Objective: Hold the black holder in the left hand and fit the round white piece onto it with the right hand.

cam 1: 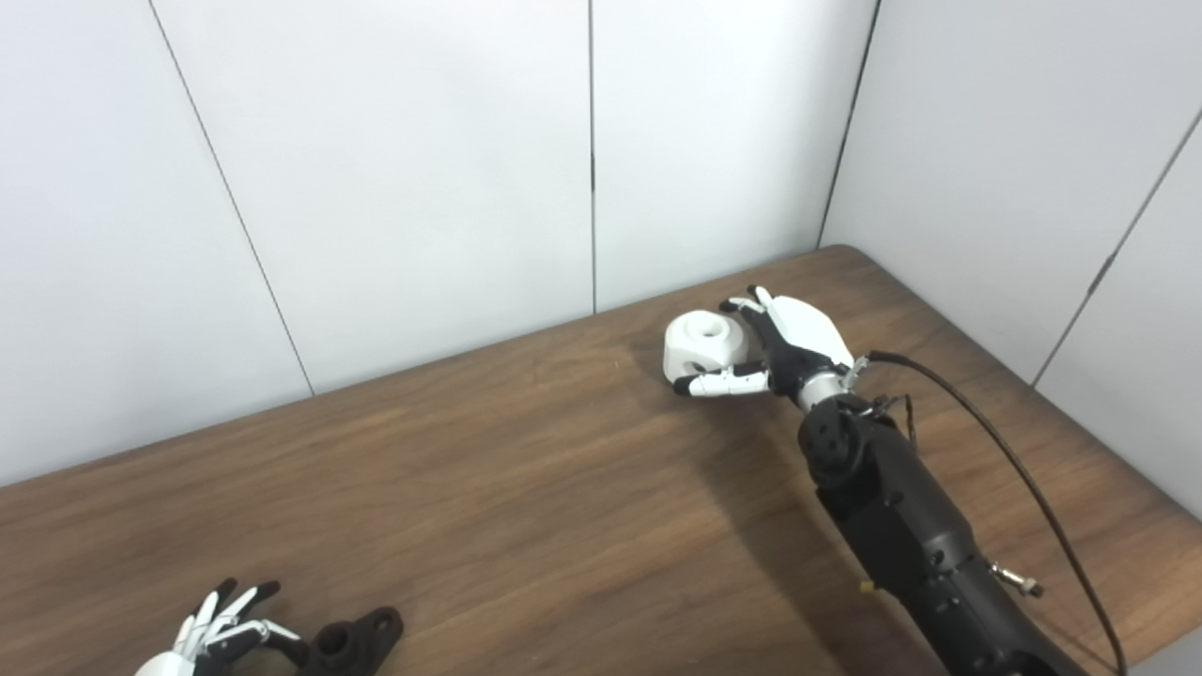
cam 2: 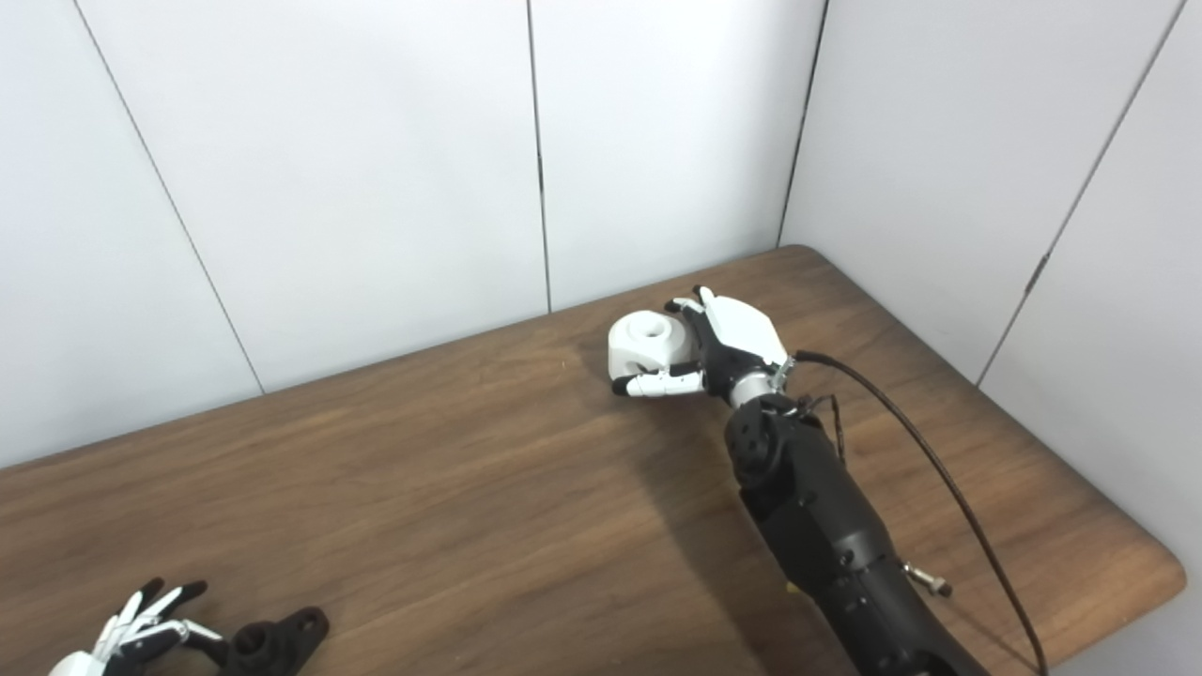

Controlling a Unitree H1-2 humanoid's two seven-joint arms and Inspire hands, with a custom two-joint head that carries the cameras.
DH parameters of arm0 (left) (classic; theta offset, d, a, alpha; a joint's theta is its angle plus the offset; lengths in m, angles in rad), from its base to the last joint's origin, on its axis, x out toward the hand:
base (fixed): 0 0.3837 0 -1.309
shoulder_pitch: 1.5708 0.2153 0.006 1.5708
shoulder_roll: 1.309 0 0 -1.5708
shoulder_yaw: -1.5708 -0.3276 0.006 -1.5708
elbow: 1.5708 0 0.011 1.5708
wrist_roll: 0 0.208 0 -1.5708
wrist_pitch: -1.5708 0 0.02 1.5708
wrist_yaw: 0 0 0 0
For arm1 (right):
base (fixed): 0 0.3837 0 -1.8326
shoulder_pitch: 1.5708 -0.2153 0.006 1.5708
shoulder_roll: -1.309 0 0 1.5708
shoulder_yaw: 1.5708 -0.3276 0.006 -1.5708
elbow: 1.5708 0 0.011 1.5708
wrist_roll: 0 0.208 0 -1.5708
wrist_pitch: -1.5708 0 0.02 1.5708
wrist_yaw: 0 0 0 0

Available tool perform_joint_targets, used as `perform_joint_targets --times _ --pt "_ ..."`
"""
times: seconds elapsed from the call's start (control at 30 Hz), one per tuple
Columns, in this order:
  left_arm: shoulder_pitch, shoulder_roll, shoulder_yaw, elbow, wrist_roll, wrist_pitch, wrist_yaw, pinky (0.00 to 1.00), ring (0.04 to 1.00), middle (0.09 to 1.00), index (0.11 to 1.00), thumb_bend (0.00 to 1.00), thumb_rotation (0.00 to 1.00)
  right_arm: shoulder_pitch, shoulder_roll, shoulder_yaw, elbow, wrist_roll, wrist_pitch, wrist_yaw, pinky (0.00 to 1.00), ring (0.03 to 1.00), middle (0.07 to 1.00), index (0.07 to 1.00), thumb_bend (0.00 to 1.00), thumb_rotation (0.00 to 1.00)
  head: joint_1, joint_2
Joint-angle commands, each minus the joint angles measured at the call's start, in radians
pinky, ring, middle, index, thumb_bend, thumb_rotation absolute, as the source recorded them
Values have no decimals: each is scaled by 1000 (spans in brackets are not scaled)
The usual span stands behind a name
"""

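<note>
At about one o'clock on the table (cam 1: 526,488), the round white piece (cam 1: 706,345), judged rigid, light and smooth, is being cupped around its sides by the right hand (cam 1: 784,349), while the black holder (cam 1: 355,644) at seven o'clock is being touched by the spread-fingered left hand (cam 1: 221,631).

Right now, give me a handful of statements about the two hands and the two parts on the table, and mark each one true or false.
1. The round white piece sits at the right hand, with fingers on both sides of it. True.
2. The black holder is already fitted onto the white piece. False: the two lie far apart on the table.
3. The left hand is beside the black holder near the bottom edge. True.
4. The black holder is lifted high above the table. False: it lies on the wood.
5. A black cable runs along the right arm. True.
</note>
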Motion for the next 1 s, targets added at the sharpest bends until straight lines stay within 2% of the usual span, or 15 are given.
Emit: perform_joint_targets --times 0.0,0.53,0.97 --pt "0 26 11 20 12 9 7 1000 1000 888 480 517 37 -48 -27 -4 -11 -19 2 -33 937 996 1000 870 1000 609 -1 0" --pt "11 27 13 0 6 21 -6 1000 1000 891 480 516 37 -63 -19 -6 30 -60 3 -16 940 992 1000 866 1000 613 1 5" --pt "19 26 13 -14 6 26 -8 1000 1000 890 480 516 37 -73 34 -38 36 -157 3 -3 942 978 982 848 1000 597 4 10"
